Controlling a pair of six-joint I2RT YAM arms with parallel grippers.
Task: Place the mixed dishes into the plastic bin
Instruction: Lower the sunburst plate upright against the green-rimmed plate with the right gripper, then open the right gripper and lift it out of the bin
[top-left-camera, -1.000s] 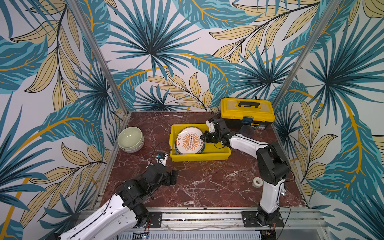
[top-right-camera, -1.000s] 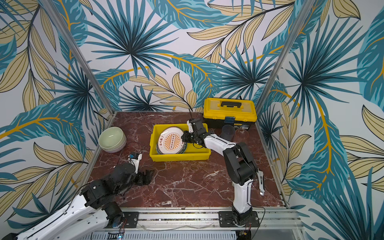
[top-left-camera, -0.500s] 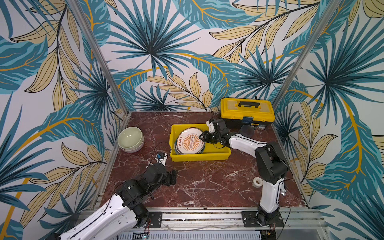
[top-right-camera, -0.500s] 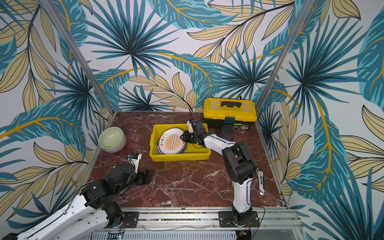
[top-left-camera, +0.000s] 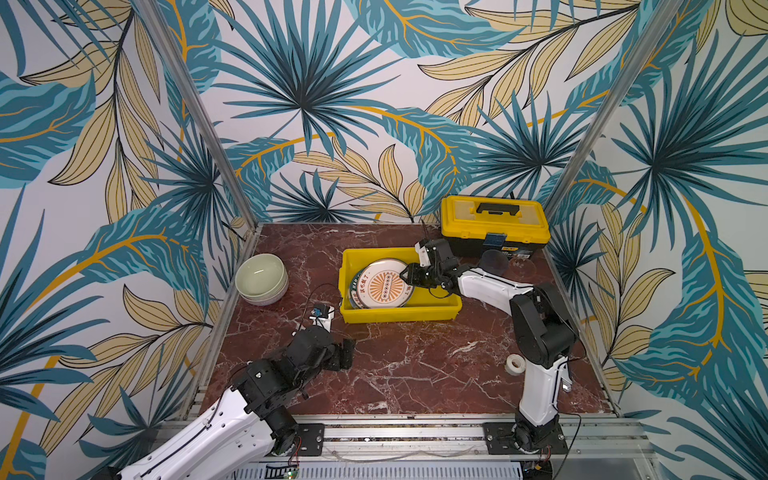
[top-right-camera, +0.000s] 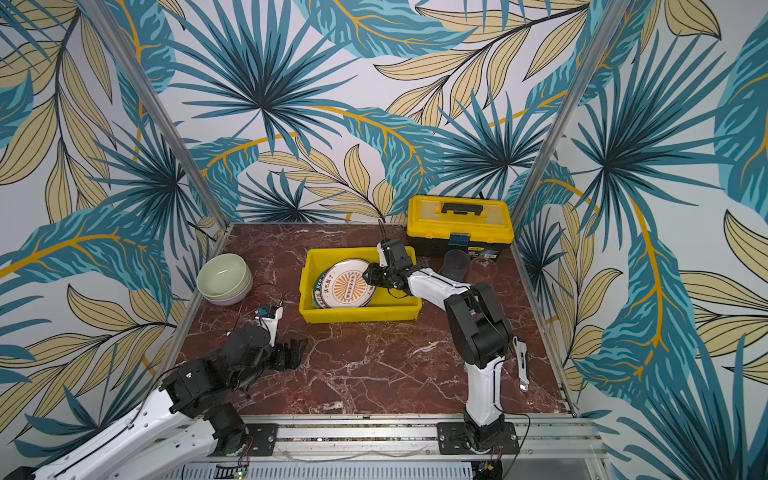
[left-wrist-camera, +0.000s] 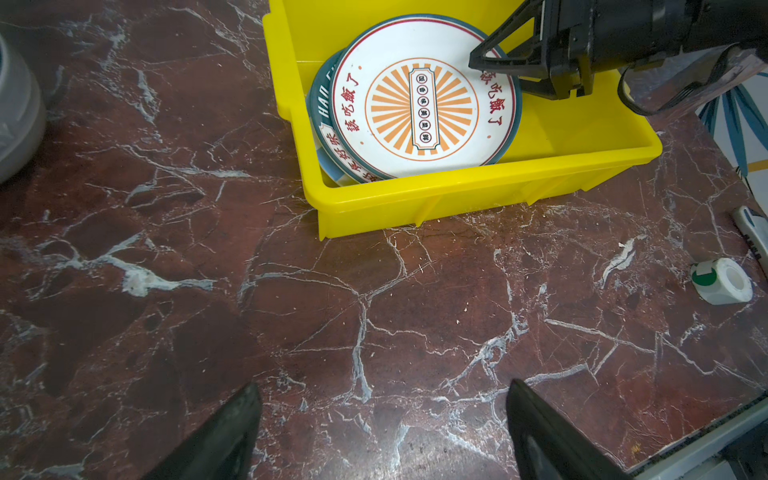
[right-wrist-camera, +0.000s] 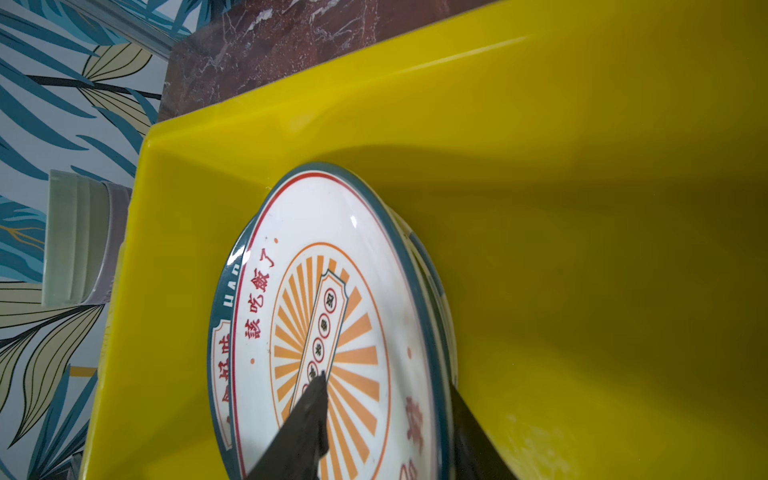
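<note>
Tabletop (left-wrist-camera: 365, 291) at the near edge carries nothing of the task. The left gripper (left-wrist-camera: 382, 386) hangs over it with its fingers spread wide and empty. A white roll of tape (left-wrist-camera: 723, 284) lies off toward the right arm's base.

Further in sits the yellow bin (left-wrist-camera: 457, 203), and this is where the work shows. A stack of plates lies toward its left end in both top views. The orange sunburst plate (left-wrist-camera: 419, 108) is on top, a dark-rimmed lettered plate (left-wrist-camera: 326, 110) peeks out beneath it, and at least one more edge shows under those. The right gripper (right-wrist-camera: 386, 382) reaches into the bin at the top plate's rim, one finger over the face and one past the edge. The fingers are parted with a gap, and it seems not to be pinching the plate. The rest of the bin floor is bare. The plates, I judge, are in.

Left of the bin and well apart from it, the stacked bowls (top-left-camera: 261, 277) — pale green over lilac — sit on the table, not yet moved. Farthest back, two clear tumblers (top-left-camera: 494, 262) stand just in front of the closed yellow toolbox (top-left-camera: 494, 224), outside the bin — also left to do.
</note>
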